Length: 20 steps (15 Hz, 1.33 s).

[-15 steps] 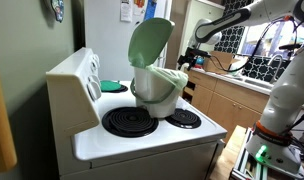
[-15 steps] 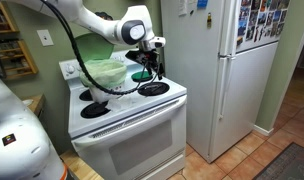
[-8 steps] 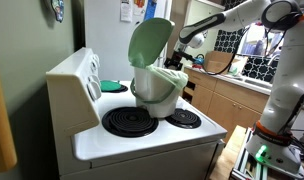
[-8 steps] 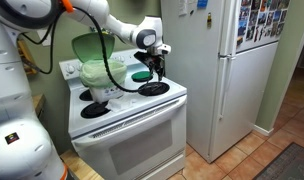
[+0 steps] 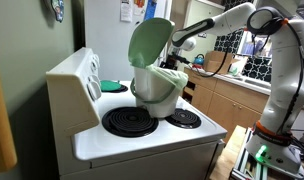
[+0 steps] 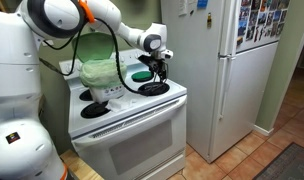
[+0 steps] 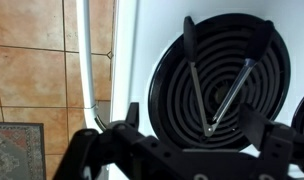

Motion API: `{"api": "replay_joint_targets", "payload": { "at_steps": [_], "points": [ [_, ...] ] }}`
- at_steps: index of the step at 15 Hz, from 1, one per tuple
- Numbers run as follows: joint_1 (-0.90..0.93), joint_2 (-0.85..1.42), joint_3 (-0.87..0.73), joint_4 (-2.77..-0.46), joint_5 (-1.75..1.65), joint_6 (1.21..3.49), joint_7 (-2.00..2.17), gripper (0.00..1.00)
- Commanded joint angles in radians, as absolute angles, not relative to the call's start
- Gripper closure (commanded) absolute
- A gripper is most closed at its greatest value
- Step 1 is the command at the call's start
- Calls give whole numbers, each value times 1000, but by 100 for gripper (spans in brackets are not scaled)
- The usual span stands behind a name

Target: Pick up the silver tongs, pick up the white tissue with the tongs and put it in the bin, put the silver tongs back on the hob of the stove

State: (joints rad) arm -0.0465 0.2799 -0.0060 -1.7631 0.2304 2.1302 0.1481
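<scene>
The fingers [image 7: 133, 118] stand spread wide apart with nothing between them, and in the wrist view we see them hanging over the silver tongs [image 7: 210, 128]. The tongs lie flat on a black coil burner [image 7: 232, 40] of the hob of the stove [image 7: 132, 60], their two arms splayed in a V with the joined end nearest the fingers. We cannot tell whether the fingers touch the tongs; from what we see, they hover just above.

In an exterior view the fingers [image 6: 158, 68] point down over the front burner [image 6: 152, 89] near the edge by the white fridge [image 6: 217, 70], with the white arm [image 6: 92, 12] arching across from above. The bin [image 6: 100, 73] stands on the hob farther back, near the raised control panel [image 6: 70, 68], its pale green lid [image 6: 92, 45] tipped up. A flat dark green disc [image 6: 140, 75] lies between the bin and the fingers.

In an exterior view the bin [image 5: 157, 90] stands between the burners, and its rim partly hides the fingers behind it.
</scene>
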Motion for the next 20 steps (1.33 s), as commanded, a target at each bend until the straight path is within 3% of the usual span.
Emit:
{"api": "replay_joint_targets", "payload": {
  "at_steps": [1, 9, 20],
  "points": [
    [-43, 280, -11, -1759, 231, 2126, 147, 0],
    [-6, 309, -11, -1738, 163, 2132, 193, 0],
    [91, 429, -4, -1729, 67, 2313, 330, 0]
  ]
}}
